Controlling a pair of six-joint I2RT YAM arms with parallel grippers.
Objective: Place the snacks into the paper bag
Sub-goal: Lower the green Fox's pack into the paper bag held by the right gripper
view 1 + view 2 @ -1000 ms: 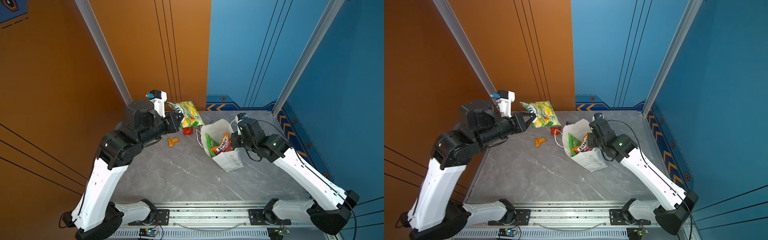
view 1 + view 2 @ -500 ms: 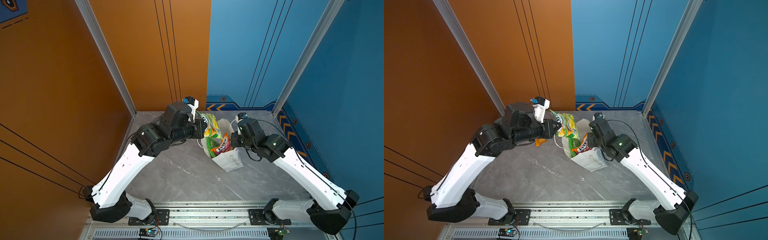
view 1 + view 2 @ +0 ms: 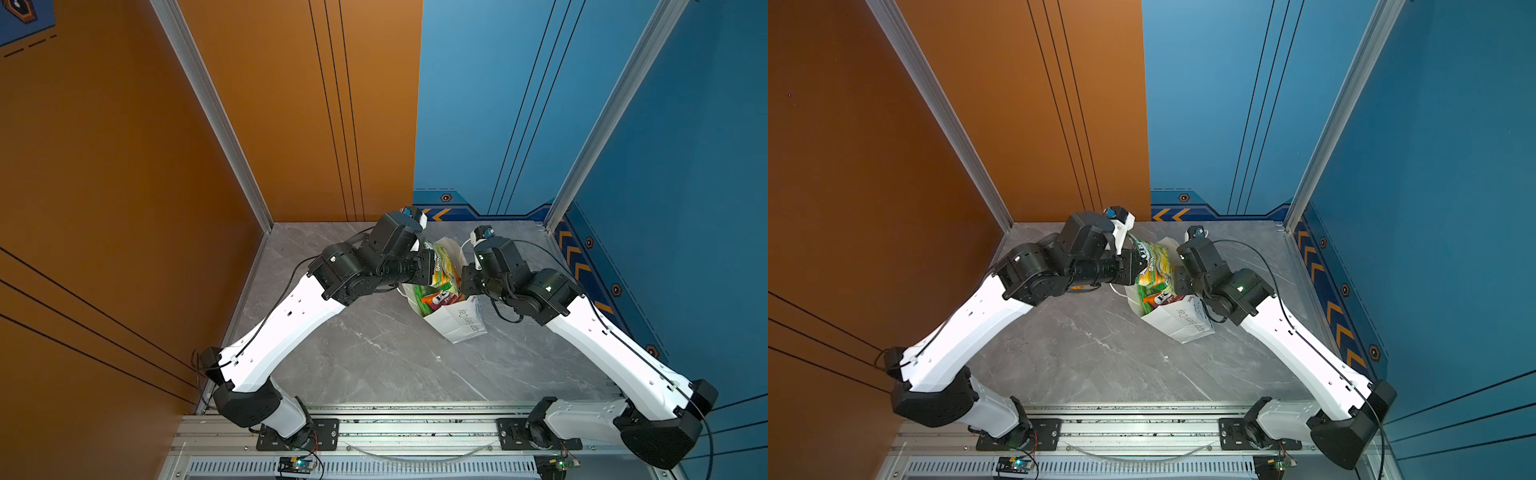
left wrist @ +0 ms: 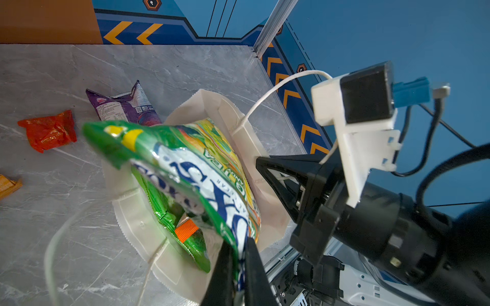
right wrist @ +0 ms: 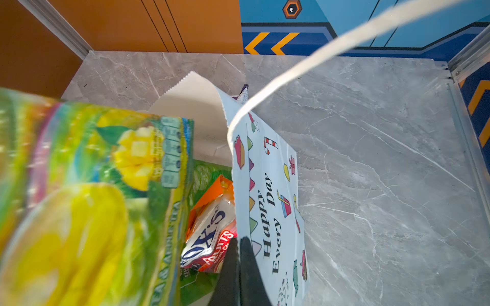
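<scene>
1. Out on the desk (image 4: 185, 66), unbagged: orange packet (image 4: 8, 185), red packet (image 4: 47, 131), purple packet (image 4: 124, 106).
2. Left hand (image 4: 238, 265) pinches the green packet (image 4: 185, 169), right at the paper bag (image 5: 267, 201) mouth.
3. FOX'S bag (image 5: 209, 235) already inside.
4. Right hand (image 5: 238, 254) clamps the bag's wall.

right gripper (image 5: 239, 243) pinches paper bag (image 5: 267, 185) rim.
</scene>
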